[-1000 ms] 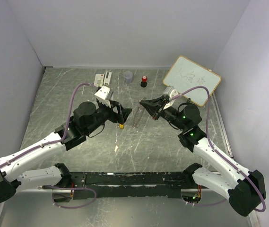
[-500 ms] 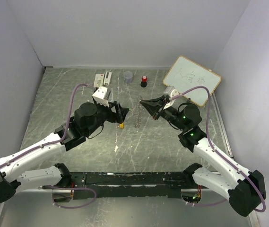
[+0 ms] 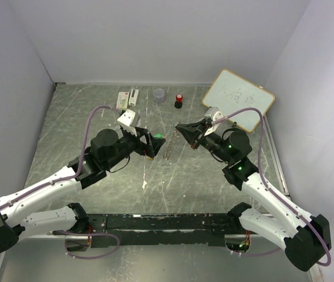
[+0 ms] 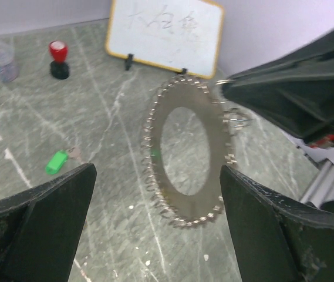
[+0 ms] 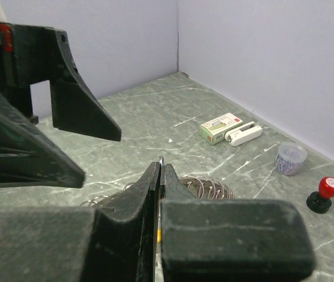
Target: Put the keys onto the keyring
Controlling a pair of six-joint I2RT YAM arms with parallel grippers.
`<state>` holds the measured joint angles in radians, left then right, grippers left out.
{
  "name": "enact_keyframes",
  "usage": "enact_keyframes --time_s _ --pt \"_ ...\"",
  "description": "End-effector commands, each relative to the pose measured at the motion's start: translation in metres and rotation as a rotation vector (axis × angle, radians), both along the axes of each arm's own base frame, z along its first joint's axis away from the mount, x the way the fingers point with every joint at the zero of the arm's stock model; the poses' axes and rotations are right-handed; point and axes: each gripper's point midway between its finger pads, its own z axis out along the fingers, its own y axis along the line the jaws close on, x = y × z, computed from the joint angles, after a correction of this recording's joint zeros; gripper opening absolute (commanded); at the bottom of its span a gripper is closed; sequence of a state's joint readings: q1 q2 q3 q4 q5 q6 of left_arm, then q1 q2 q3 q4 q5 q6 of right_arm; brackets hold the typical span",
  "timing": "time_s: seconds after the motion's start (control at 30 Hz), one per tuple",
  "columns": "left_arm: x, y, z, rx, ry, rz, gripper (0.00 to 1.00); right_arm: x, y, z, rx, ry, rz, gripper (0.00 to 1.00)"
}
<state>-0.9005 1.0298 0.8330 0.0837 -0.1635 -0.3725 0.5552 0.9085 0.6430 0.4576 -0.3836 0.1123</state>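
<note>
"Which step were you on?"

"My right gripper (image 4: 225,88) was clamped shut on the keyring (image 4: 215,164), holding its rim so it stood upright between the arms. My left gripper (image 3: 149,143) gaped wide, empty, facing it."

"And next?"

"I judged the left had to go forward to the keyring in my right gripper. The red-capped knob (image 4: 58,59) and whiteboard (image 4: 167,32) stood well apart."

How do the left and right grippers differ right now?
The left gripper has its jaws wide open and empty; the right gripper is shut. The right one pinches the keyring by its rim, holding it upright; the left one only frames it without touching. Both face each other and have the same black two-finger build.
</note>
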Motion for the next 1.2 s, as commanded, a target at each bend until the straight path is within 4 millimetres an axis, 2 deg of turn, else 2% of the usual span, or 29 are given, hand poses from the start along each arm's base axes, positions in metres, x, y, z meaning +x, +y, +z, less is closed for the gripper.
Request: enact_keyframes --time_s 0.0,0.1,0.3,0.53,0.67,0.73,0.9,1.0,1.07,1.17 --pt "-0.023 -0.013 0.038 -0.095 -0.149 -0.165 0.99 0.002 -0.002 0.011 0.017 -0.025 -0.015 0.00" --pt "-0.029 -0.020 0.040 -0.095 -0.172 -0.217 0.99 0.003 -0.001 0.012 0.017 -0.025 -0.010 0.00" --pt "-0.027 -0.039 0.017 -0.026 -0.127 -0.285 0.99 0.003 0.000 0.015 0.028 -0.030 -0.006 0.00" --pt "-0.006 -0.039 -0.005 0.018 -0.126 -0.204 0.99 -0.001 0.002 0.023 0.034 -0.038 0.019 0.00" --pt "0.001 -0.043 -0.009 0.047 -0.142 -0.194 0.94 -0.002 0.003 0.025 0.036 -0.040 0.025 0.00" --pt "0.003 -0.045 -0.011 0.057 -0.148 -0.195 0.85 -0.003 0.003 0.025 0.038 -0.038 0.029 0.00" --pt "0.006 -0.047 -0.011 0.065 -0.150 -0.193 0.47 -0.004 0.003 0.027 0.038 -0.036 0.029 0.00" --pt "0.006 -0.044 -0.007 0.063 -0.158 -0.180 0.27 -0.003 0.001 0.027 0.039 -0.031 0.021 0.00" --pt "0.008 -0.039 -0.004 0.065 -0.162 -0.155 0.09 -0.001 0.000 0.024 0.034 -0.017 0.008 0.00" --pt "0.012 -0.031 0.000 0.086 -0.163 -0.114 0.07 0.002 -0.002 0.021 0.026 0.009 -0.014 0.00"
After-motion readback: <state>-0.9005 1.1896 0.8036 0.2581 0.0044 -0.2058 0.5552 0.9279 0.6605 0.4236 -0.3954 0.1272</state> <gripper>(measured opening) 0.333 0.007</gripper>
